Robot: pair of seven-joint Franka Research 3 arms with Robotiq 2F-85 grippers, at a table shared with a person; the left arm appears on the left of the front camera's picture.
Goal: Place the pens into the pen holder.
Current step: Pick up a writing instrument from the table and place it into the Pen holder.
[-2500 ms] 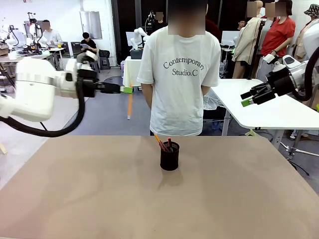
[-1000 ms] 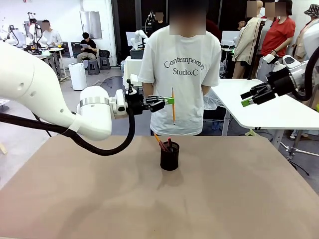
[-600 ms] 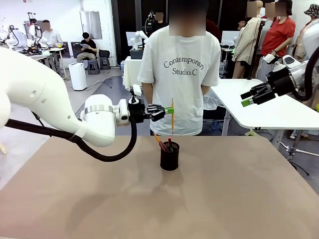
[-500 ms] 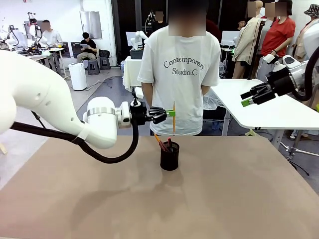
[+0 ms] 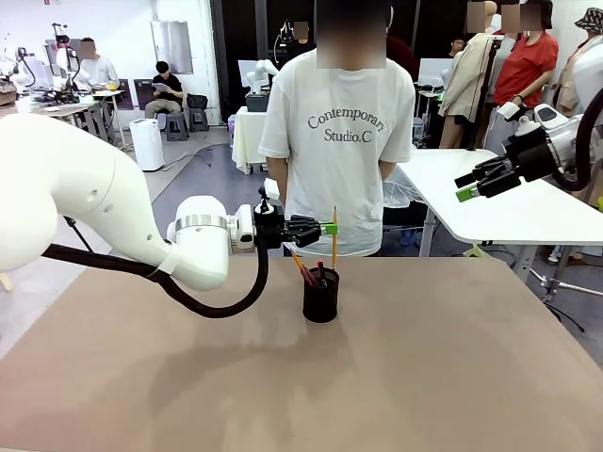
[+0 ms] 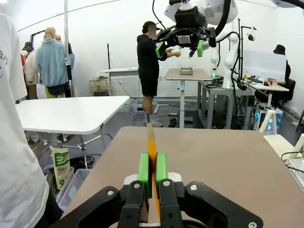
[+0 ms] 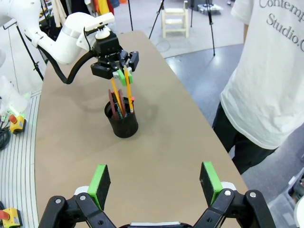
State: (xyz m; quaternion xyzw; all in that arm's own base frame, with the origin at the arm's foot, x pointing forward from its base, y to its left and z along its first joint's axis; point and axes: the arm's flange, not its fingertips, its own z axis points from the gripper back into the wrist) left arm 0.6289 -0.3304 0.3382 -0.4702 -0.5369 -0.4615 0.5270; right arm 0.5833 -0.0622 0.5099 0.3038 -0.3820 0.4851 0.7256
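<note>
The black mesh pen holder (image 5: 320, 297) stands on the brown table (image 5: 188, 377), a little beyond its middle. Inside it lean an orange stick (image 5: 298, 264) and a dark pen with red parts (image 5: 320, 271). My left gripper (image 5: 326, 228) is shut on an orange-yellow pencil (image 5: 334, 235) that hangs upright with its lower tip at the holder's mouth. The left wrist view shows that pencil (image 6: 151, 145) pinched between the green pads (image 6: 144, 167). In the right wrist view, the holder (image 7: 122, 123) sits below the left gripper (image 7: 124, 76). My right gripper (image 5: 466, 186) is open, high at the right.
A person in a white T-shirt (image 5: 339, 141) stands at the table's far edge, right behind the holder. A white table (image 5: 509, 207) stands at the right, under my right arm. My left arm's white forearm (image 5: 94, 207) spans the left side above the tabletop.
My left gripper has come lower and a little to the right with the pencil, bringing its tip down to the holder. The right arm has stayed still.
</note>
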